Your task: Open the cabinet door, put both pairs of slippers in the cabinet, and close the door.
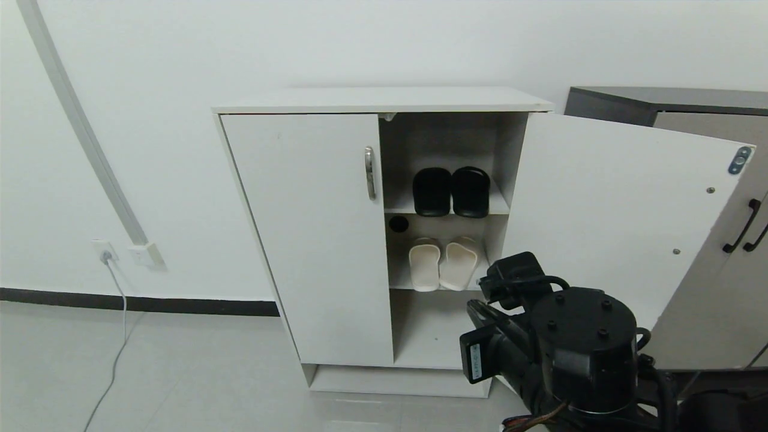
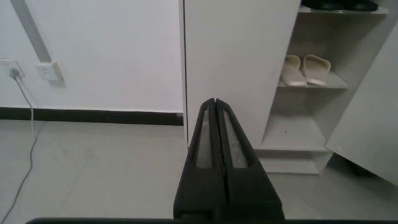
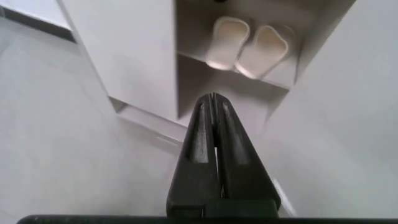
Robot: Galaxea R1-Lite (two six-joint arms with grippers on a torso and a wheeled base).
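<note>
A white cabinet (image 1: 312, 240) stands against the wall with its right door (image 1: 612, 210) swung open and its left door (image 1: 306, 234) closed. A black pair of slippers (image 1: 451, 191) sits on the upper shelf. A white pair of slippers (image 1: 443, 264) (image 2: 306, 68) (image 3: 249, 42) rests on the middle shelf. My right arm (image 1: 564, 342) is low in front of the open door; my right gripper (image 3: 212, 106) is shut and empty, hanging before the bottom compartment. My left gripper (image 2: 214, 109) is shut and empty, facing the closed left door.
A grey cabinet (image 1: 708, 240) with black handles stands right behind the open door. A wall socket (image 1: 103, 249) with a grey cable (image 1: 114, 354) trailing over the floor lies to the left. Open tiled floor (image 1: 180, 372) spreads before the cabinet.
</note>
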